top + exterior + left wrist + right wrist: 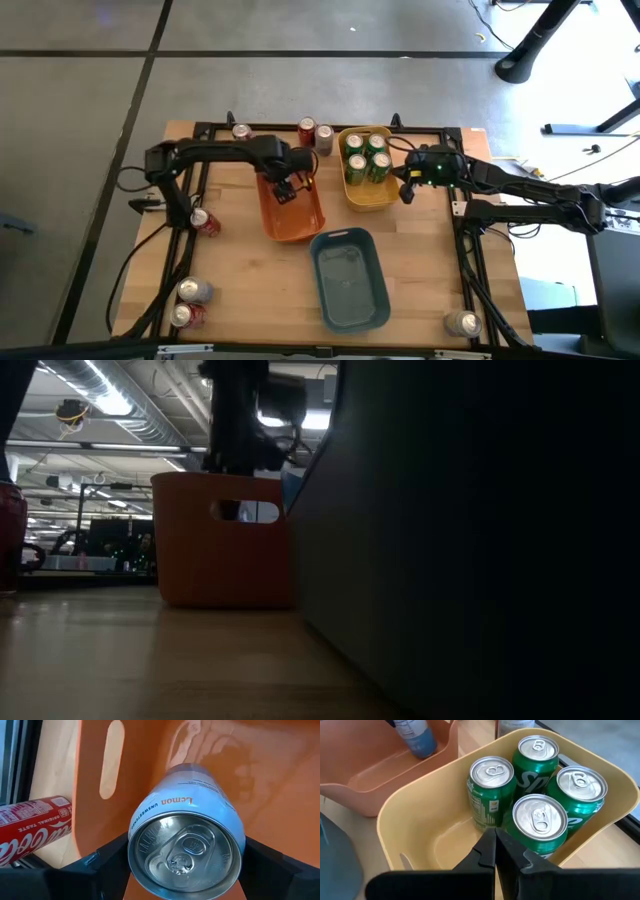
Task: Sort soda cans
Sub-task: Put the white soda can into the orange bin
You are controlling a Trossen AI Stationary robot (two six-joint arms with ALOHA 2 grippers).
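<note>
My left gripper (186, 857) is over the orange bin (300, 222) and shut on a silver-grey lemon soda can (192, 790). That can also shows in the right wrist view (416, 737), standing inside the bin. My right gripper (495, 847) is shut and touches nothing, at the right rim of the yellow bin (372, 198). The yellow bin holds several green cans (540, 820) standing upright. Loose cans lie on the table: a red one (306, 130) and silver ones (324, 137) (241, 131) by the far edge. Others lie at the left (205, 222) (195, 290) (183, 316) and near right (462, 322). My left gripper pinches the lemon can between its two fingers (112, 857), one on each side of the body just below the lid end (150, 820). The fingers come from above, pointing down along the can. The can hangs roughly upright inside the orange bin; whether its base touches the floor cannot be told.
A blue-grey bin (350, 280) sits near the table's near edge, between the arms; it fills the right of the low view (480, 540). A red cola can (30, 827) lies just outside the orange bin's wall. Bare wood shows at the table's near left and right.
</note>
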